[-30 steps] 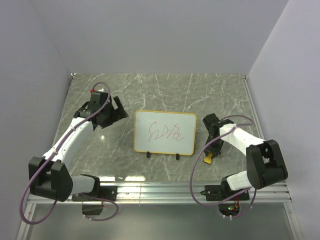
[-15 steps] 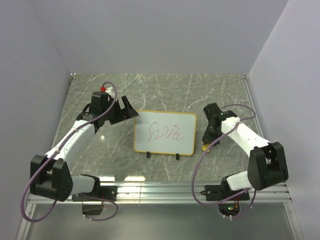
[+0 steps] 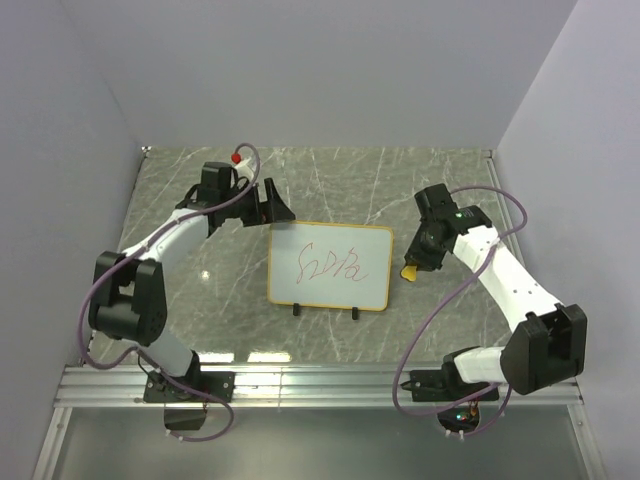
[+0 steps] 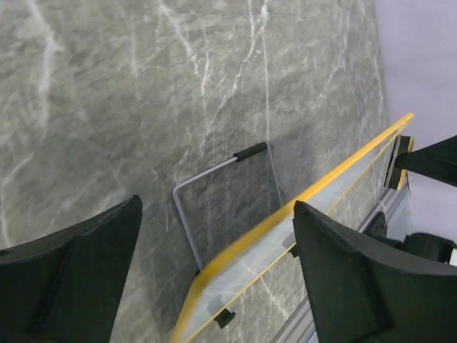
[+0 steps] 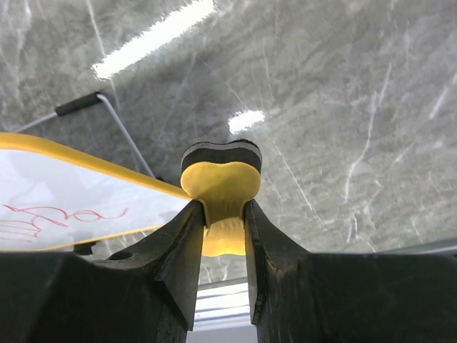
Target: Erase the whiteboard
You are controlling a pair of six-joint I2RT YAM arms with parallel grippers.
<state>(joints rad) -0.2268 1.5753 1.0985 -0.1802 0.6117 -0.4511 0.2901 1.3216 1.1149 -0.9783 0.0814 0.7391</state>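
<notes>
The whiteboard (image 3: 330,290) stands in the middle of the marble table, yellow-framed, with red scribbles (image 3: 333,264) on its face. My left gripper (image 3: 275,208) is open at the board's upper left corner; in the left wrist view the yellow top edge (image 4: 285,214) runs between its two spread fingers (image 4: 71,275), touching neither. My right gripper (image 3: 418,258) hovers just off the board's right edge, shut on the small yellow eraser (image 3: 409,271). In the right wrist view the eraser (image 5: 221,187) is pinched at its waist, with the board (image 5: 57,189) to the left.
A wire stand (image 4: 214,170) props the board from behind, also seen as a wire loop (image 5: 118,125) in the right wrist view. Two black feet (image 3: 296,310) sit on the board's near edge. A metal rail (image 3: 320,380) runs along the near table edge. Walls enclose three sides.
My left gripper swung right and farther back, up to the board's upper left corner. My right gripper rose from low down beside the board with the eraser, up to the board's right edge.
</notes>
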